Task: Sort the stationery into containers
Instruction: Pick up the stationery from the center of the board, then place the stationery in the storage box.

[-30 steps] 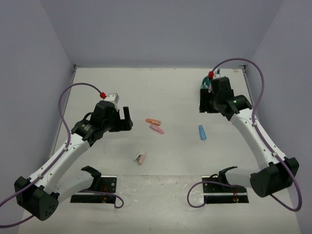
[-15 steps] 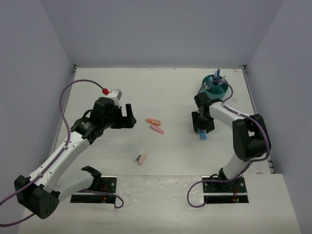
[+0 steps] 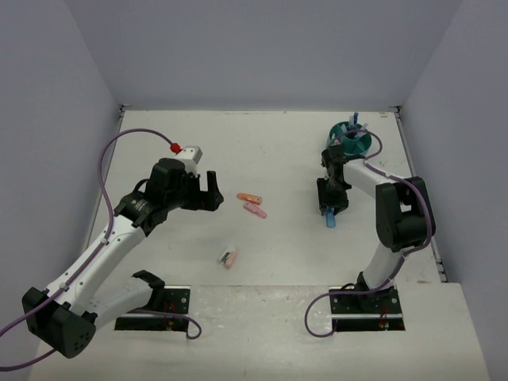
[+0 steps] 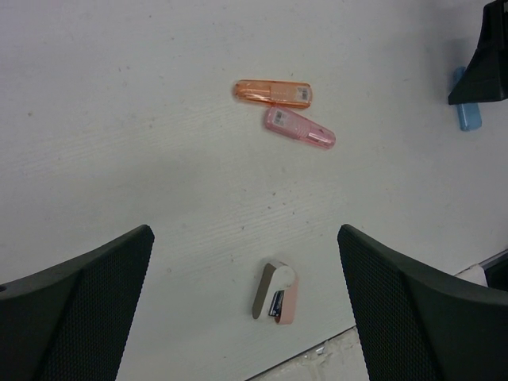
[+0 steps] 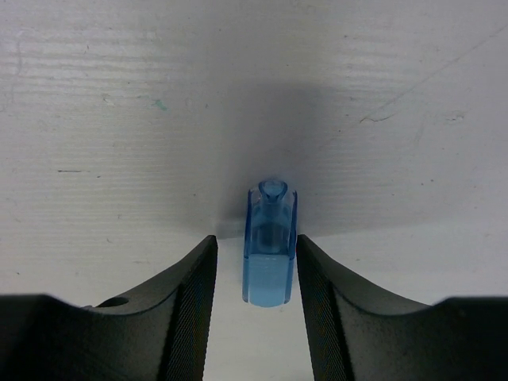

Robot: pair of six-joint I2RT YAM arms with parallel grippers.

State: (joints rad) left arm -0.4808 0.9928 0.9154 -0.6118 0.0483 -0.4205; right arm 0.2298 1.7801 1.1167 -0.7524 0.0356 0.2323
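A light-blue highlighter (image 5: 270,246) lies on the white table between the fingers of my right gripper (image 5: 255,262). The jaws stand close on either side of it with a thin gap on each side. From above, the right gripper (image 3: 331,206) points down over this highlighter (image 3: 330,221), in front of the teal organizer (image 3: 351,144), which holds several pens. My left gripper (image 3: 208,190) is open and empty, hovering left of an orange highlighter (image 4: 273,92) and a pink highlighter (image 4: 299,128). A small pink-and-white stapler (image 4: 276,293) lies nearer the front.
The orange highlighter (image 3: 249,197), the pink highlighter (image 3: 255,210) and the stapler (image 3: 229,256) lie loose mid-table. Grey walls close in the table on three sides. The arm bases and purple cables sit at the near edge.
My right gripper came from the organizer down to the light-blue highlighter and now straddles it. My left gripper edged slightly right toward the orange and pink highlighters.
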